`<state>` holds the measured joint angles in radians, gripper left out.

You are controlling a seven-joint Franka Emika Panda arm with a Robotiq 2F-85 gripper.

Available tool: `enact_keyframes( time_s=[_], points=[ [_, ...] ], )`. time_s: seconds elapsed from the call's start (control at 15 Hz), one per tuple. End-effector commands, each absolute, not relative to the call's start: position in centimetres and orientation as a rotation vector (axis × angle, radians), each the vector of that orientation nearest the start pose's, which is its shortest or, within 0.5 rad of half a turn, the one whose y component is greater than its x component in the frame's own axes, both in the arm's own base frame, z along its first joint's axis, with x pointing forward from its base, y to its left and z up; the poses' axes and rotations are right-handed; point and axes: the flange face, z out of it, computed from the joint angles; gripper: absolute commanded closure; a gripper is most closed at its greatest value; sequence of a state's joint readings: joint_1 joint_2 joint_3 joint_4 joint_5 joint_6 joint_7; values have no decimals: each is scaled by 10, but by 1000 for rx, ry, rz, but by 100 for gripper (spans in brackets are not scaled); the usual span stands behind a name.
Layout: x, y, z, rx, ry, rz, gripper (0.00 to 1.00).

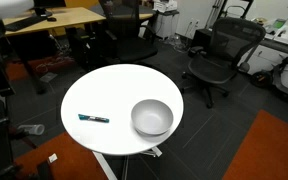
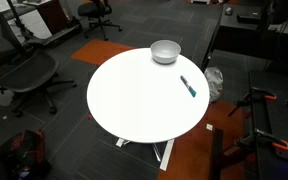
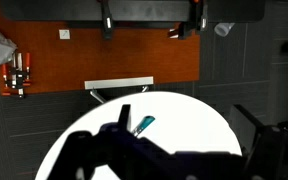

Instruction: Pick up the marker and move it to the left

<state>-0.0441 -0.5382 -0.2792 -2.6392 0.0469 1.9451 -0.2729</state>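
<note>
The marker [image 1: 94,118] is a short dark pen with a teal-blue end, lying flat on the round white table [image 1: 114,90]. It lies near the table's edge in both exterior views [image 2: 188,86]. A grey bowl [image 1: 152,117] stands beside it, apart from it, and also shows in an exterior view [image 2: 165,51]. In the wrist view my gripper [image 3: 189,125] is open and empty, high above the table, its dark fingers framing the picture. The marker's teal end [image 3: 144,124] shows just inside one finger. The gripper shows at the edges of the exterior views.
Black office chairs [image 1: 216,55] [image 2: 24,75] stand around the table. A wooden desk [image 1: 54,20] is behind it. Orange carpet patches [image 1: 264,150] lie on the dark floor. The table's white base [image 2: 144,150] shows below the top. A dark stand [image 2: 254,110] is close by.
</note>
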Motion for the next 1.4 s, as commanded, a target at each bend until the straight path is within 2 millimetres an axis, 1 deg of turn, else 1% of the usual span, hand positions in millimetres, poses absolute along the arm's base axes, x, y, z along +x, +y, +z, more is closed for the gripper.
enact_keyframes(
  time_s=[0.0, 0.47, 0.6, 0.8, 1.07, 1.27, 1.33],
  points=[
    [337, -105, 398, -2912, 31, 172, 0],
    [337, -105, 398, -2912, 31, 172, 0],
    [341, -101, 396, -2915, 73, 181, 0],
    [345, -96, 390, -2924, 194, 202, 0],
    [351, -84, 385, -2944, 370, 243, 0],
    [359, -75, 379, -2963, 550, 239, 0],
    [364, -73, 375, -2968, 618, 230, 0]
  ],
)
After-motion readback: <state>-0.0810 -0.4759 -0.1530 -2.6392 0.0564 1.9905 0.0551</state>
